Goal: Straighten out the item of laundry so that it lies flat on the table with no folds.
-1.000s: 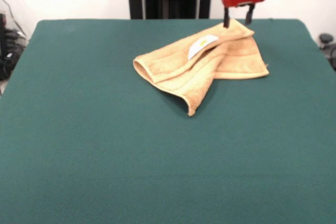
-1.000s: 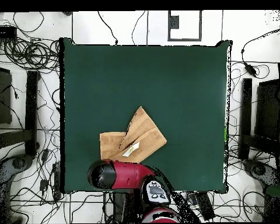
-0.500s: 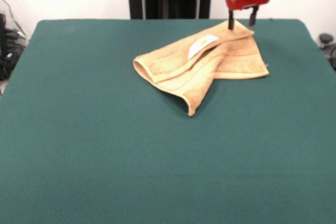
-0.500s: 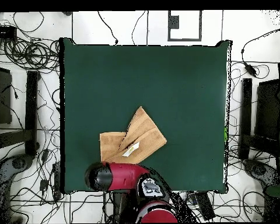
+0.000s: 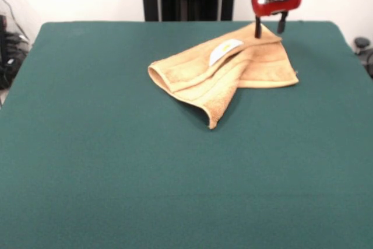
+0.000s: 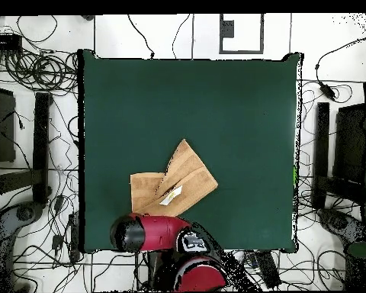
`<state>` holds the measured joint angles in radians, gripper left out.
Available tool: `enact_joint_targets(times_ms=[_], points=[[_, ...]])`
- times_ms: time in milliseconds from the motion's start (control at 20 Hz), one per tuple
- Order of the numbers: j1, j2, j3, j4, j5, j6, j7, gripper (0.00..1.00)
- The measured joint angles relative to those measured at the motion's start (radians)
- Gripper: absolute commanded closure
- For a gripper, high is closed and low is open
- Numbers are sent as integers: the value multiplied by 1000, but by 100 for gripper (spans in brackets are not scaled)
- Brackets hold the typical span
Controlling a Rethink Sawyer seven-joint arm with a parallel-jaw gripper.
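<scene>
The item of laundry is an orange-tan towel folded over itself, with a white label on top. It lies on the dark green table toward the far right in the front view, and also shows as the towel in the overhead view. My gripper hangs at the towel's far right corner, open, its two dark fingertips straddling the corner's edge and holding nothing. In the overhead view the red arm covers the gripper.
Cables and dark stands lie on the floor all around the table in the overhead view. The table's back edge runs just behind the gripper.
The gripper has shifted slightly to the right and a bit lower along the towel's far corner. The towel has not moved.
</scene>
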<state>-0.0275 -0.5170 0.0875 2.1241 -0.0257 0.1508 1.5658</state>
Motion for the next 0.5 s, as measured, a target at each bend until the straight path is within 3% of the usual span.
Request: enact_joint_targets(times_ms=[500], points=[[63, 32, 0, 0, 0, -7, 0, 0]])
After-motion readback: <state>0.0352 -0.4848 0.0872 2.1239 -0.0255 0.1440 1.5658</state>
